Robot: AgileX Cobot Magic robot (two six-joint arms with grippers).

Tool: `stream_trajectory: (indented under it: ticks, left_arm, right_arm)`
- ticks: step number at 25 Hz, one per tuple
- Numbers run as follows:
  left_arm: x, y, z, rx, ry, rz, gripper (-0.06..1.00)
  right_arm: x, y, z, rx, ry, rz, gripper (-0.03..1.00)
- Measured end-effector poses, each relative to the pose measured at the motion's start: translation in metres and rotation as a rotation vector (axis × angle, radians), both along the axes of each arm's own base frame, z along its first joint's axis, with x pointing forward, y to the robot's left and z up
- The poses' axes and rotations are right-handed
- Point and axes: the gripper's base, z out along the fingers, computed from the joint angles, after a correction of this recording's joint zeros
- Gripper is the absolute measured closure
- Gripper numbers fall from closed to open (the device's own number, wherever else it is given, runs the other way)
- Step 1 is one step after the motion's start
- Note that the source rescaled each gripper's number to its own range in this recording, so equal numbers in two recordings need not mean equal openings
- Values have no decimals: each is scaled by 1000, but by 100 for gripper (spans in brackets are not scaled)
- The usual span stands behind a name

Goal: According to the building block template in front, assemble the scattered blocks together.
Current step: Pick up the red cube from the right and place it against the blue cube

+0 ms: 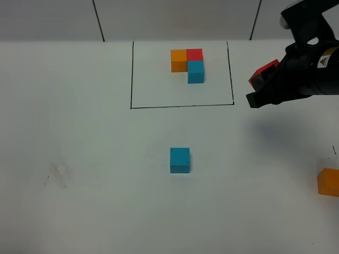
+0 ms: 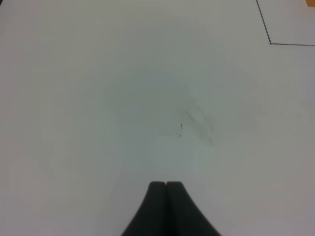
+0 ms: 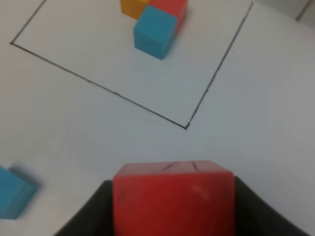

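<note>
The building block template [image 1: 188, 64] is an L of orange, red and cyan-blue cubes inside a black drawn rectangle at the back of the table; it also shows in the right wrist view [image 3: 155, 22]. A loose cyan-blue cube [image 1: 179, 160] sits mid-table, and shows in the right wrist view [image 3: 12, 191]. A loose orange cube [image 1: 329, 182] lies at the right edge. My right gripper [image 1: 260, 87] is shut on the red cube [image 3: 172, 199] and holds it above the table, right of the rectangle. My left gripper [image 2: 166, 186] is shut and empty over bare table.
The white table [image 1: 79, 159] has a faint smudge at the left [image 1: 57, 173], also seen in the left wrist view [image 2: 197, 120]. The rectangle's corner [image 2: 270, 43] shows in the left wrist view. A wall stands behind the table.
</note>
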Motion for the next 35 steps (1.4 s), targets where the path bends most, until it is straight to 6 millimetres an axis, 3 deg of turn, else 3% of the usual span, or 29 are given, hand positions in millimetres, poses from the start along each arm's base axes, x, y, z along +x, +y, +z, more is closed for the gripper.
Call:
stream_trajectory:
  ticks: [8, 15, 25, 35]
  left_arm:
    - [0, 0, 0, 0, 0, 0, 94]
    - [0, 0, 0, 0, 0, 0, 94]
    - [0, 0, 0, 0, 0, 0, 94]
    - [0, 0, 0, 0, 0, 0, 94]
  right_arm:
    - [4, 32, -24, -76, 37, 148, 54]
    - [18, 57, -27, -47, 49, 188, 54]
    - [42, 80, -55, 273, 196, -59, 54]
    - [45, 83, -63, 356, 251, -144, 54]
